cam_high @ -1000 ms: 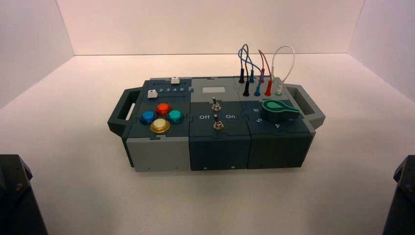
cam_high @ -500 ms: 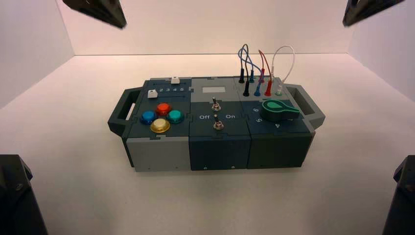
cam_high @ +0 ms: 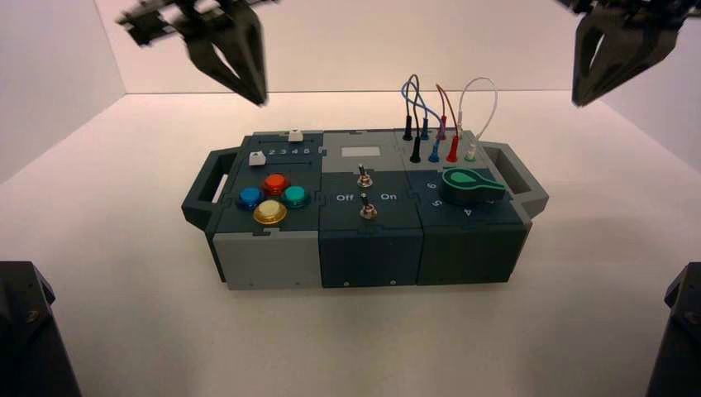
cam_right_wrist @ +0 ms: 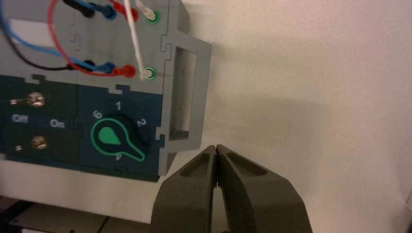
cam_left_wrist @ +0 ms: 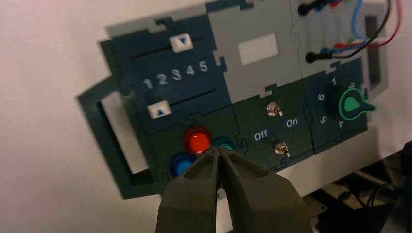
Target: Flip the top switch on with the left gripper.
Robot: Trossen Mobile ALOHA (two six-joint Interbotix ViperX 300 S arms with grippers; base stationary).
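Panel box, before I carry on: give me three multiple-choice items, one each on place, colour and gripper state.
1. Where is the green knob?
A. left third
B. right third
C. middle third

2. Which colour is the button nearest the box's front edge?
A. yellow
B. red
C. blue

3. How are the left gripper's fingers?
A. spread wide
B. around the knob
C. closed together

1 B: the high view shows the green knob right of the toggles.
2 A: the yellow button sits lowest of the four there.
3 C: in its wrist view, the left gripper has its fingertips meeting.

Lab-like — plain white-walled booth (cam_high: 355,45)
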